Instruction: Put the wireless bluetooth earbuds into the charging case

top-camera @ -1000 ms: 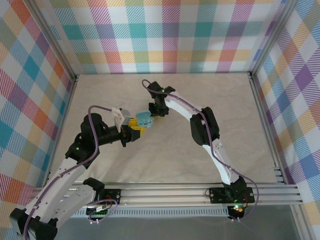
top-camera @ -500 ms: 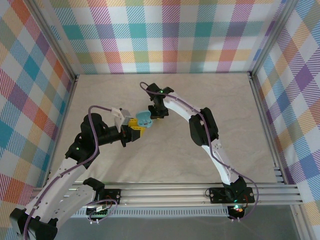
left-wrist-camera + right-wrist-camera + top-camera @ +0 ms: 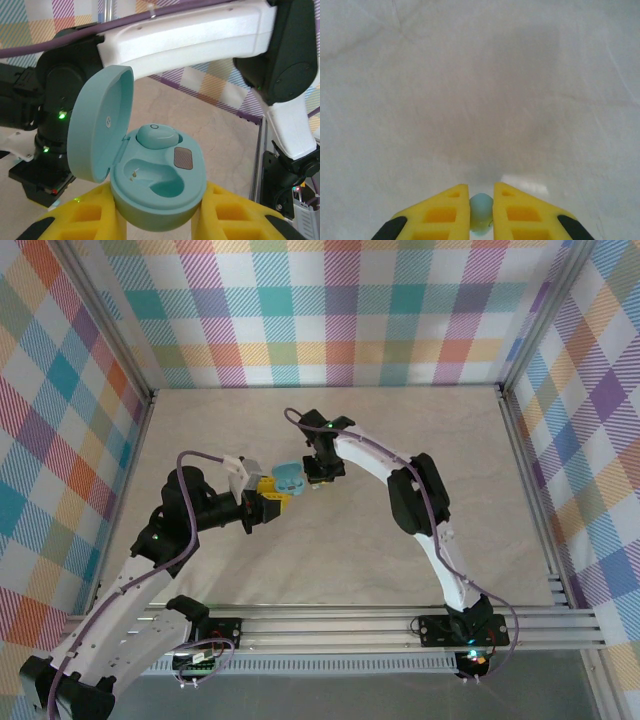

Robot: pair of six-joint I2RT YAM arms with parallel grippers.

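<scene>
Left jaws gripping open charging case (image 3: 159, 197), right jaws pinching earbud (image 3: 481, 208)

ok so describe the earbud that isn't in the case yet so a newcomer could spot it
Start at the right arm arching over the table and follow it to its yellow tool. Pinched between its fingers is a tiny pale teal earbud; its twin already sits inside the open charging case.
</scene>
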